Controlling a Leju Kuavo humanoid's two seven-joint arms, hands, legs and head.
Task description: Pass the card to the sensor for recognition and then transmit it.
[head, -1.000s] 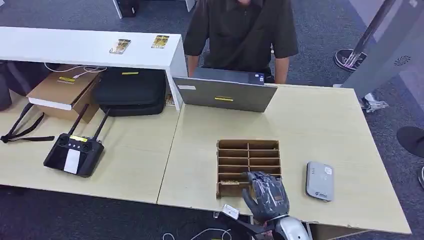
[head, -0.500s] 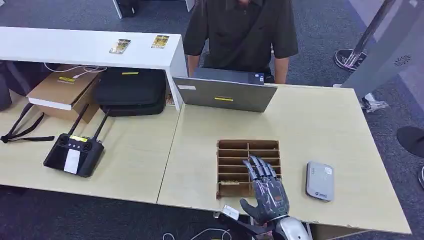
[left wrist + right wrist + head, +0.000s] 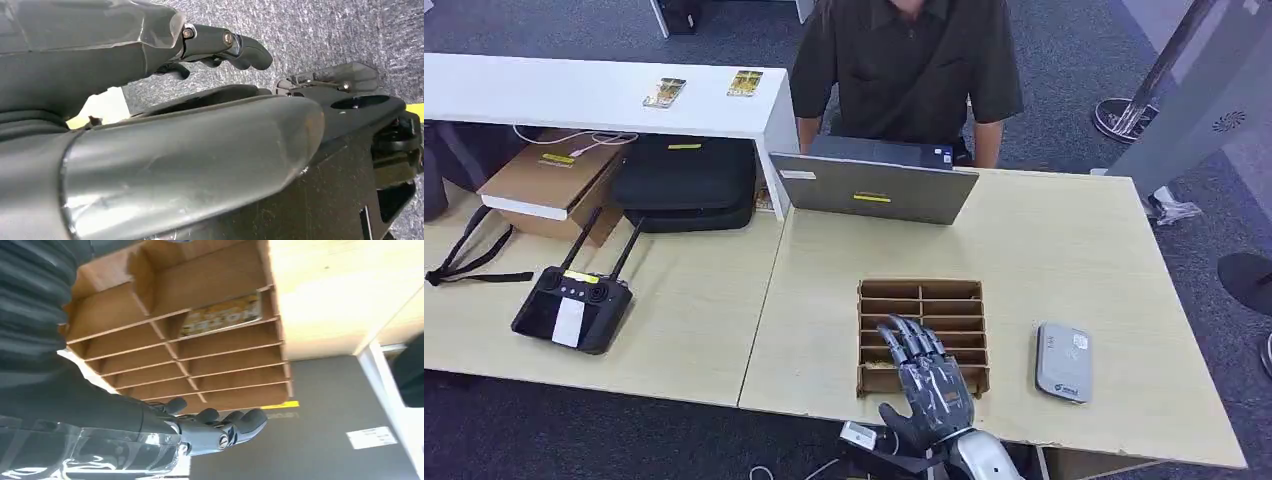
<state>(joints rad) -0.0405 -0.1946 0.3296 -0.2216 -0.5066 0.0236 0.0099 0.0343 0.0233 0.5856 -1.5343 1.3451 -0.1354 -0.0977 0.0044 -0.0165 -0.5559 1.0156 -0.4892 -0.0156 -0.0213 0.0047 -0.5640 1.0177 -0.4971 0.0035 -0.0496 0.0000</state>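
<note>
while the right hand [image 3: 929, 385] hovers over the near side of the wooden card rack [image 3: 921, 335], the card has already been let go into it.

right hand: fingers spread and extended toward the far side, palm down, holding nothing; judged an open hand after release, moving left and away from the rack.
card: yellow-printed card [image 3: 221, 315] stands on edge in a near-left compartment of the rack, also visible from the head view [image 3: 882, 365]; the hand sits just right of and above it, not touching as far as i can tell.
rack: open-topped slots face up, so a card has to be pinched from above; likely why the hand came in flat and from the near edge.
sensor: grey reader [image 3: 1063, 361] lies flat on the table [image 3: 1064, 250], right of the rack and apart from it; within reach of the same arm for the scan step.
person: stands at the far side behind a laptop [image 3: 873, 187].
left hand: [image 3: 150, 100] hangs beside the body over carpet, fingers loosely curled, nothing in it.
step: withdrawing after placing the card, task about done.
</note>
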